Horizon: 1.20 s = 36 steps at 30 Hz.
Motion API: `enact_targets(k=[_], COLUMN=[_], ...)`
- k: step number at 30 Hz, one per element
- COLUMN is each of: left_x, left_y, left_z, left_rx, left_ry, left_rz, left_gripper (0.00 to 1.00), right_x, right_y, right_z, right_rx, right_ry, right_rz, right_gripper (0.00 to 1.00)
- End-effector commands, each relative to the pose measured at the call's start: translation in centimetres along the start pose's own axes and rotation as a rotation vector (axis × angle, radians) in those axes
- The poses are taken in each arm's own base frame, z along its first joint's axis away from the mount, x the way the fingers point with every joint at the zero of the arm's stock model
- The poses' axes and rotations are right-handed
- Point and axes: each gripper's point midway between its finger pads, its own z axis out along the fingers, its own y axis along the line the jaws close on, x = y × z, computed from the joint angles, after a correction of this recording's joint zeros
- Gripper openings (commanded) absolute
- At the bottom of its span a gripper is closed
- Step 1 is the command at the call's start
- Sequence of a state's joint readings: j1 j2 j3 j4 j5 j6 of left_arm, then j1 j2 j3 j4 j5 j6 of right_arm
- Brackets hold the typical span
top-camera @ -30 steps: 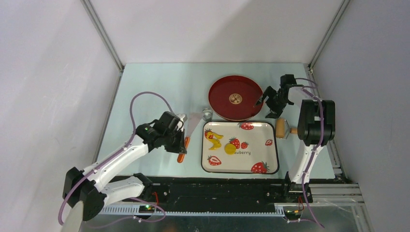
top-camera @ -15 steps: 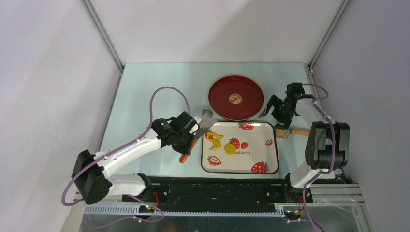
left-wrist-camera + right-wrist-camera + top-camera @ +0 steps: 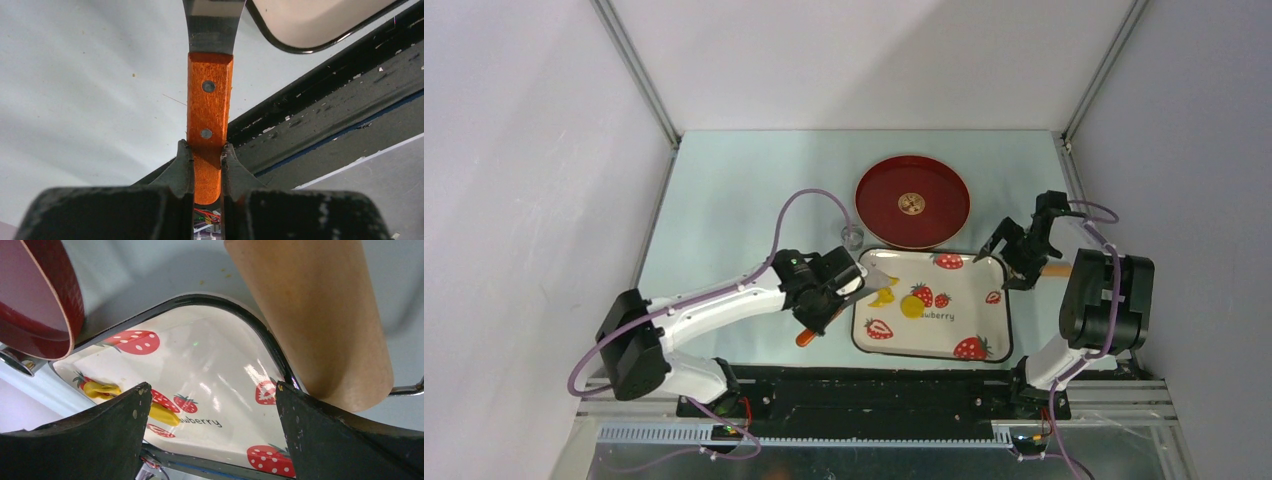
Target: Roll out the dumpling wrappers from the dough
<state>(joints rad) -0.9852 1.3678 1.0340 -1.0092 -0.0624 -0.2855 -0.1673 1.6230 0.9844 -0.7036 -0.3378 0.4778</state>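
Observation:
The irregular yellow dough (image 3: 882,291) lies at the left of the strawberry tray (image 3: 984,345), with a small round yellow wrapper (image 3: 911,307) near the middle. My left gripper (image 3: 822,308) is shut on the orange handle (image 3: 210,100) of a metal scraper, and its blade (image 3: 874,272) reaches over the tray's left edge by the dough. My right gripper (image 3: 1009,258) is open and empty above the tray's far right corner, next to the wooden roller (image 3: 315,315). The right wrist view shows the dough (image 3: 100,388) and the wrapper (image 3: 162,412) beyond the left finger.
A red round plate (image 3: 912,202) sits behind the tray and also shows in the right wrist view (image 3: 35,300). A small clear cup (image 3: 853,237) stands at the plate's left. The black rail (image 3: 320,100) runs along the table's near edge.
My left arm has swung right, carrying the scraper from beside the tray to over its left edge. My right gripper has moved toward the tray's corner. The tray has shifted slightly right.

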Motion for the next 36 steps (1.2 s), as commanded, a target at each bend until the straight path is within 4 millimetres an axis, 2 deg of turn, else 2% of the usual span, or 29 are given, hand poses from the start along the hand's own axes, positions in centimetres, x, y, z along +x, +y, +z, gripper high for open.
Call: enact_targets(k=[1,7,16,20,26,31,36], left_x=[-1.1,-0.7,-0.4,-0.4,0.0,0.9,2.6], left_y=[-0.8,-1.6,-1.8,-2.0,-2.5,-3.1,-3.2], left_z=[-0.6,-0.6,-1.0,-1.0,-0.6,0.0,0.4], left_rx=[0.000,0.017,0.029,0.033,0.042,0.055,0.043], left_ry=[-0.011,0.008,0.008,0.014,0.049,0.095,0.149], left_rz=[0.103,0.145,0.152,0.163,0.211,0.228,0.234], left_gripper=[0.00,0.00,0.00,0.00,0.00,0.00,0.00], right_x=[-1.2,-1.2,-1.9,-1.8,-1.2,0.7,2.5], right_y=[-1.8,-1.0,-2.6,-3.9,-3.6,-2.2,0.0], right_z=[-0.6,-2.1,-3.6,-2.6,0.0,1.8,2.5], right_rx=[0.061,0.021,0.069,0.125,0.109,0.105,0.090], right_ry=[-0.050,-0.084,-0.131,-0.101,-0.021,0.049,0.071], right_rz=[-0.041,-0.063,-0.060,-0.054,-0.061,-0.121,-0.182], right_gripper=[0.98,0.98,0.98,0.95,0.93,0.92,0.92])
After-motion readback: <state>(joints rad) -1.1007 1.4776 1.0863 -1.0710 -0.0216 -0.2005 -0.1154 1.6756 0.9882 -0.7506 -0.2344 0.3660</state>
